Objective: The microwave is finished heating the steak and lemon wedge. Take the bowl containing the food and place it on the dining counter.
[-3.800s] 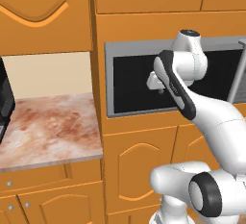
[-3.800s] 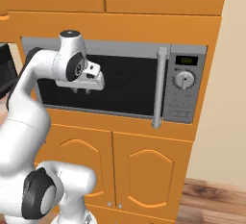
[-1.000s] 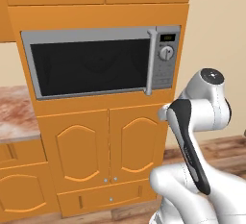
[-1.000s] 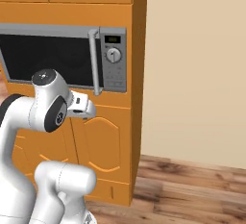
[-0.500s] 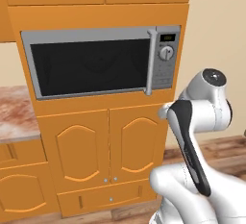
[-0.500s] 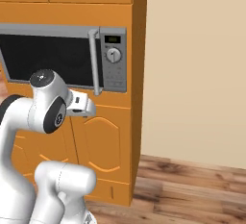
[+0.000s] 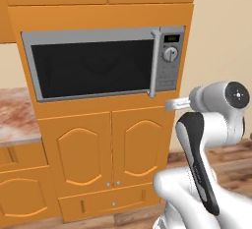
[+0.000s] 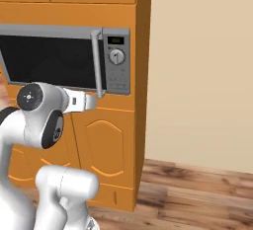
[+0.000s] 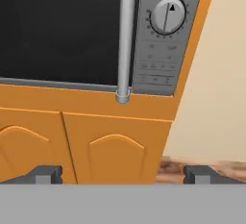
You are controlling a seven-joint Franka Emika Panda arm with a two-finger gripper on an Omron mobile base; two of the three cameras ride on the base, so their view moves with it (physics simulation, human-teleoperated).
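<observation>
Gripper (image 9: pixel 122 174) spread wide and empty, aimed at the microwave (image 7: pixel 103 63) with its bar handle (image 9: pixel 126 38) at twelve o'clock, door shut, likely lining up to pull it.

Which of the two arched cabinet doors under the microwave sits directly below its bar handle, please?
The right-hand arched door, under the bar handle of the microwave; the left door lies beneath the black glass.

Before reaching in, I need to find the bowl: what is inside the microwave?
The microwave is closed. Its black glass door shows only darkness, so whatever sits inside is hidden. Only the bar handle, dial, display and buttons are visible.
</observation>
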